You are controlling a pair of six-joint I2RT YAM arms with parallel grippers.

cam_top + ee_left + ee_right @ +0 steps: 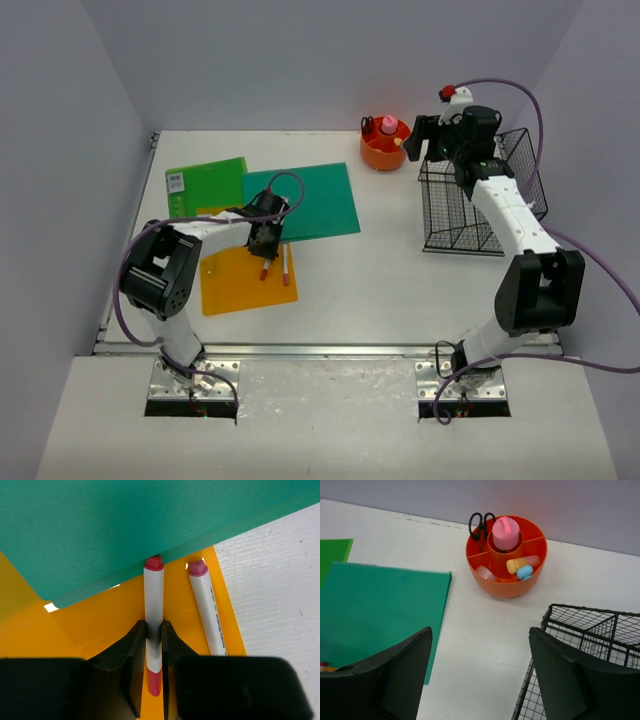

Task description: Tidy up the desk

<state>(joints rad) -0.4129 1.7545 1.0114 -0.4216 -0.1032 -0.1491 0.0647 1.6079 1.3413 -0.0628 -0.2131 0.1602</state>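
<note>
On the orange folder [95, 625], left fingers [131, 650] clamp a marker [154, 600]; right fingers [395, 670] spread wide.

orange caddy [507, 582]; wire basket [470, 215]; teal folder [320, 200] overlapping orange folder [235, 285]; red marker [154, 605], pink marker [207, 610] on it

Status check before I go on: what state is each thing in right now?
Left gripper: shut on held marker.
Held marker: capped, lying on orange folder.
Loose marker: capped, lying beside it, free.
Right gripper: open, empty.
Dark green folder: flat, overlapping orange folder.
Organizer: upright, scissors and bottle inside.
Wire basket: upright.
</note>
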